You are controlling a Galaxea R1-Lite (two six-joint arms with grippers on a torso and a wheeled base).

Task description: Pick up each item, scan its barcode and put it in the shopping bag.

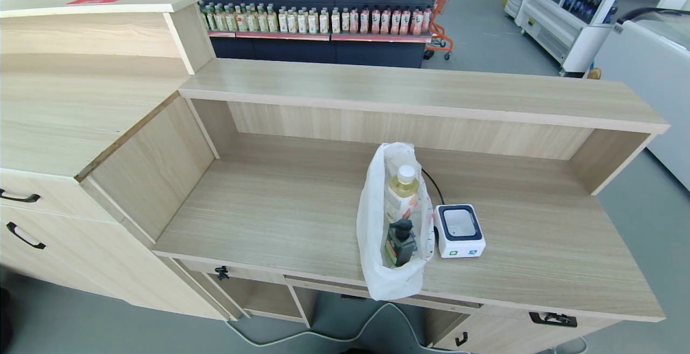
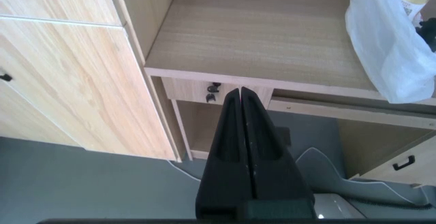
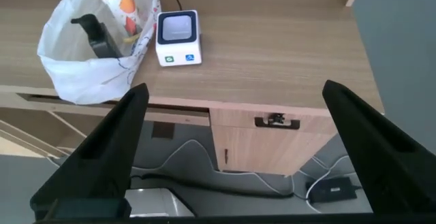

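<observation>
A white plastic shopping bag (image 1: 372,246) stands on the wooden counter (image 1: 280,214) near its front edge. Inside it are a bottle with a white cap (image 1: 403,184) and a dark pump bottle (image 1: 401,241). A white barcode scanner (image 1: 459,230) sits just right of the bag, its cable running back behind it. My left gripper (image 2: 241,98) is shut and empty, held high in front of the counter, left of the bag (image 2: 388,40). My right gripper (image 3: 235,94) is open and empty, held high in front of the counter, with the bag (image 3: 82,54) and scanner (image 3: 178,37) beyond it.
A raised shelf (image 1: 420,92) runs along the back of the counter, with a taller cabinet (image 1: 81,90) at the left. Drawers with black handles (image 3: 276,120) sit under the counter. Cables (image 1: 323,332) lie on the floor below. Store shelves and fridges stand behind.
</observation>
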